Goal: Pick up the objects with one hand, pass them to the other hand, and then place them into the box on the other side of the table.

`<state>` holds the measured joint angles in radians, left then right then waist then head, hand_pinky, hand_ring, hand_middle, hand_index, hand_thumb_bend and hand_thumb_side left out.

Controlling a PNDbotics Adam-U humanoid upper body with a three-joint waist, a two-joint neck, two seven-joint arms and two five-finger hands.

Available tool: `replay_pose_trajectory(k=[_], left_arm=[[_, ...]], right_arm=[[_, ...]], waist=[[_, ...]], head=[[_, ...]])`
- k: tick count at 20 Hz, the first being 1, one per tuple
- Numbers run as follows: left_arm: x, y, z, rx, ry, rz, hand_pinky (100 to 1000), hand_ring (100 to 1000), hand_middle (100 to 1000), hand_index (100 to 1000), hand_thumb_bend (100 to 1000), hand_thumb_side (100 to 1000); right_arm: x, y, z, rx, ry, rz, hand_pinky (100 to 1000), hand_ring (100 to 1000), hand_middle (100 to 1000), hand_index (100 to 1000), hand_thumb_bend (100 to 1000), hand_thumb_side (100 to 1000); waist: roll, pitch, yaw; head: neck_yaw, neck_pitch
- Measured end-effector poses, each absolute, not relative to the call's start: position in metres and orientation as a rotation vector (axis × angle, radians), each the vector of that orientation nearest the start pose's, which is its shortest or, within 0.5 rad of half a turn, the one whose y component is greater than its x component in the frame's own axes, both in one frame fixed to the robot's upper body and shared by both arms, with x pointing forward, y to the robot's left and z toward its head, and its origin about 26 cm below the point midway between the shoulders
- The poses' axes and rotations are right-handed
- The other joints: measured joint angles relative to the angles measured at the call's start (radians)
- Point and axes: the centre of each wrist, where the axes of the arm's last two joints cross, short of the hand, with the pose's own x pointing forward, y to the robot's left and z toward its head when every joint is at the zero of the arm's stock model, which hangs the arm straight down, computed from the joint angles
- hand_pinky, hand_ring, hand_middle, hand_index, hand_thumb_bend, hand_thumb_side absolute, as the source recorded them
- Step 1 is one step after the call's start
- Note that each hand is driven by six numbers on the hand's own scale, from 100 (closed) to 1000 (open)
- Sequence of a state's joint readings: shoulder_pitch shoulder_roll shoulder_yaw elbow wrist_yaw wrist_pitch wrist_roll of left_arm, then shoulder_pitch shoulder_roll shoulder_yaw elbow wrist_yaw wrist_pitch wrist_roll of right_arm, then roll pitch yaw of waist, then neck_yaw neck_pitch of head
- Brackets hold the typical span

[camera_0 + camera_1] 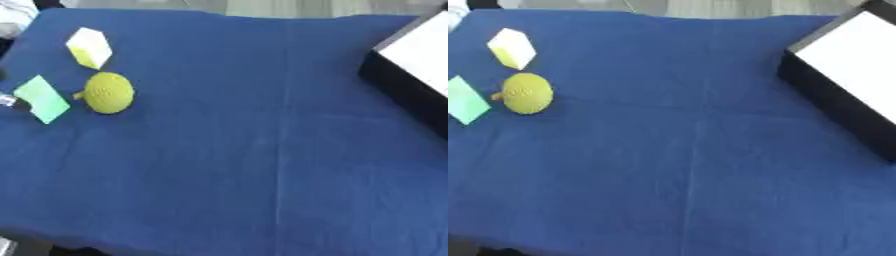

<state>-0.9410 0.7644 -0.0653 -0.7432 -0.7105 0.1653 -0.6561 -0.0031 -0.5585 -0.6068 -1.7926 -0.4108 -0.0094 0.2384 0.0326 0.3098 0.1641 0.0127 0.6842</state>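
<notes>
Objects sit in a loose cluster near the far left corner of the table (262, 175), which is draped in a blue cloth. A yellow-and-white block (89, 47) lies farthest back, its long axis slanting from far-left to near-right, pale top face up and yellow side toward the camera. Just nearer rests a round yellow-green object (108, 92) with a dotted face and a small stub pointing left toward the table's left edge. Beside it, at that left edge, a flat mint-green card or block (41, 98) lies tilted, its long axis running far-left to near-right; the grey tip of the left robot hand touches its left side. A black box (833, 100) with a white interior stands at the far right edge, well apart from the cluster. Bare blue cloth fills the whole middle and near side. Only the tip of the left robot hand shows, low at the table; the right hand is out of view, so its state cannot be told.
</notes>
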Motion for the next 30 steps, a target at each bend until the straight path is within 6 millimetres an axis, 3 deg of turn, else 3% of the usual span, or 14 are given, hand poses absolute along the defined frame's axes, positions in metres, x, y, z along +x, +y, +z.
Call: replay_pose_trajectory(k=[12, 21, 30], left_arm=[[0.459, 0.426, 0.216, 0.83, -0.799, -0.994, 845, 817, 754, 735, 849, 332], [0.463, 0.42, 0.218, 0.838, -0.802, -1.002, 845, 817, 752, 730, 835, 319], [0.465, 0.417, 0.218, 0.846, -0.788, -1.008, 843, 815, 749, 691, 763, 271]], right_arm=[[0.226, -0.482, 0.179, -0.389, -1.988, 0.07, 881, 1000, 885, 877, 100, 330], [0.227, -0.48, 0.177, -0.38, -1.983, 0.08, 882, 1000, 885, 877, 100, 332], [0.227, -0.481, 0.175, -0.389, -1.975, 0.089, 882, 1000, 885, 878, 100, 336]], waist=[[0.0, 0.0, -0.003], [0.0, 0.0, -0.004], [0.0, 0.0, -0.005]], head=[[0.007, 0.0], [0.006, 0.0], [0.009, 0.0]])
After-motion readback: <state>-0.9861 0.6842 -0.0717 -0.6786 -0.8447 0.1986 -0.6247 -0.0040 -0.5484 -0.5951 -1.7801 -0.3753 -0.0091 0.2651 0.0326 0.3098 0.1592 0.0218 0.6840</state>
